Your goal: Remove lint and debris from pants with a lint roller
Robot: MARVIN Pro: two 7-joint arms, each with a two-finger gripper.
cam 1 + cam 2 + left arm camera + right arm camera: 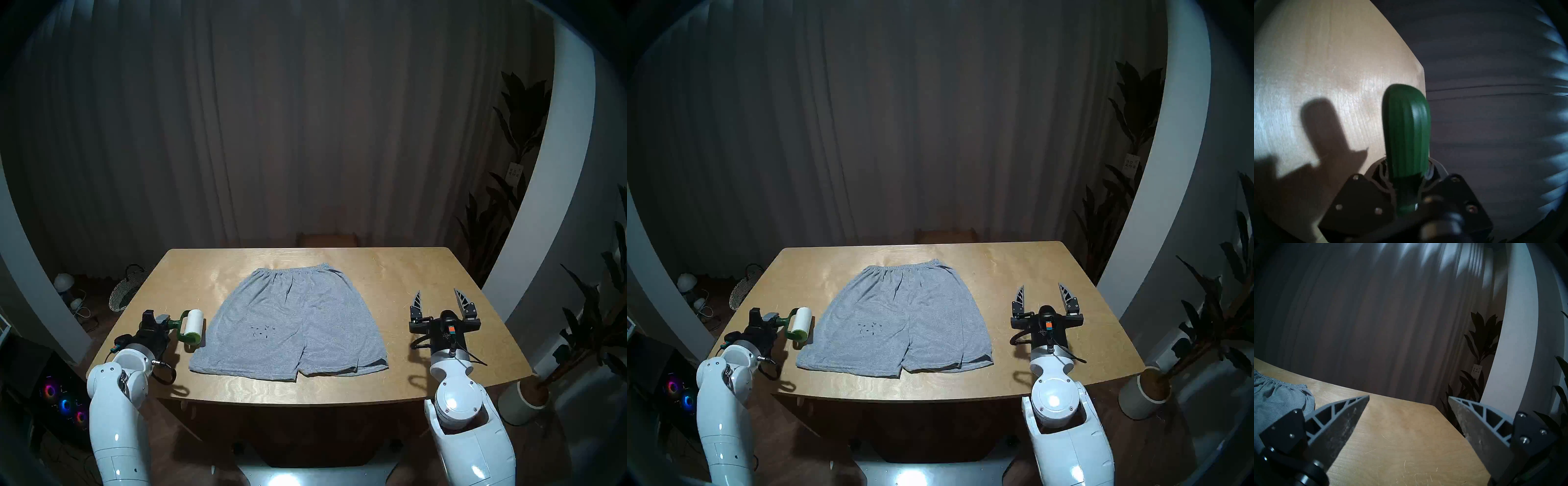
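Head view: lint (261, 332) on shorts (288, 325)

Wooden table (390, 281) seen at centre; dark curtain (271, 118) across the top; woven basket (124, 292) at left; potted plant (522, 390) at lower right.

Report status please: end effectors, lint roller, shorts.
Left end effector shut on lint roller handle. Right end effector open, empty. Black lint specks on grey shorts. Path clear.
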